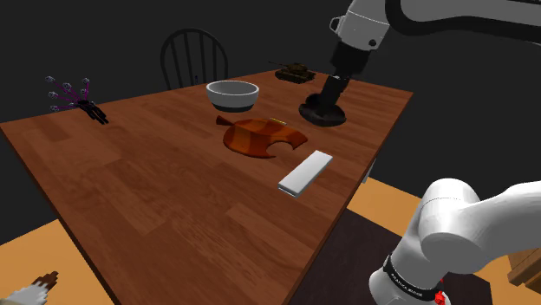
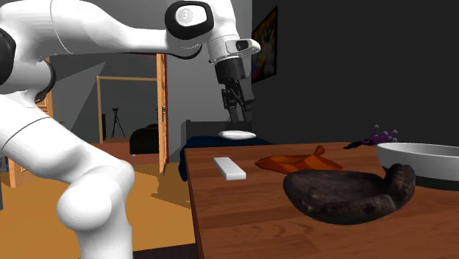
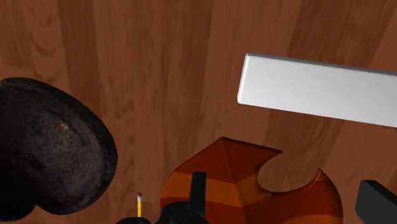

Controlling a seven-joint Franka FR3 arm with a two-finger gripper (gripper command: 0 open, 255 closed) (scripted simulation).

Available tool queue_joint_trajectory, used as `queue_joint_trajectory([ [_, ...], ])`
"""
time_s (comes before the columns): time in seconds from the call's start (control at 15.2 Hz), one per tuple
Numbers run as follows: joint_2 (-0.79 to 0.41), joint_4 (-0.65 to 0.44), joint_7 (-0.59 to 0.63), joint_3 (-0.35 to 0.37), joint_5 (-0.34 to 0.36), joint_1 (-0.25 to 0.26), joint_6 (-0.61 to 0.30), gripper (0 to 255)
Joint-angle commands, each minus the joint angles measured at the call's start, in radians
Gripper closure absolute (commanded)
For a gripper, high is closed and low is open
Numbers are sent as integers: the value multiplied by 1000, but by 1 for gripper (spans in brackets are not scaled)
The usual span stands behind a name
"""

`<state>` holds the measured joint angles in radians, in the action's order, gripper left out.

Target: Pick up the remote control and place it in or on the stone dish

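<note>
Brown wood is filling most of my screens: I am looking at a table (image 1: 156, 182) in a dim room, with a chair (image 1: 192, 56) standing behind it. I am taking the dish (image 1: 317, 113) as my mark. It is showing as a dark, rough, shallow thing sitting near the table's far corner in the shoulder view.

The gripper (image 1: 331, 95) is hanging in the air just beside the dish and clear of it. My wrist feed is showing its fingers (image 3: 198, 191) standing apart, gripping nothing, with the orange board (image 3: 254, 184) lying below them.

The remote (image 1: 306, 171), drawn as a plain white bar, is lying flat on the table. It is sitting well apart from the dish, closer to the stand and by the table's edge.

The board, with a round notch cut in it, is lying near the dish, on the dish's left in the shoulder view. A grey bowl (image 1: 232, 94) is also sitting on the dish's left there, farther back than the board. A toy tank (image 1: 295, 73) is resting behind the dish at the far edge. A small yellow pencil (image 3: 139, 205) is lying between the dish and the board.
</note>
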<state>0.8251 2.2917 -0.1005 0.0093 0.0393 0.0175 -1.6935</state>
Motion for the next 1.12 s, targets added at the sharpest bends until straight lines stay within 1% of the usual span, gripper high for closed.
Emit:
queue_joint_trajectory([
  [0.0, 0, 0, 0, 0, 0, 0, 0, 0],
  [0.33, -60, 62, -455, -78, 20, 209, -33, 0],
  [0.66, -68, 154, -907, -143, 60, 401, -30, 0],
  [0.73, -65, 168, -961, -151, 68, 423, -28, 0],
  [1.06, -62, 236, -959, -157, 74, 421, -94, 0],
])
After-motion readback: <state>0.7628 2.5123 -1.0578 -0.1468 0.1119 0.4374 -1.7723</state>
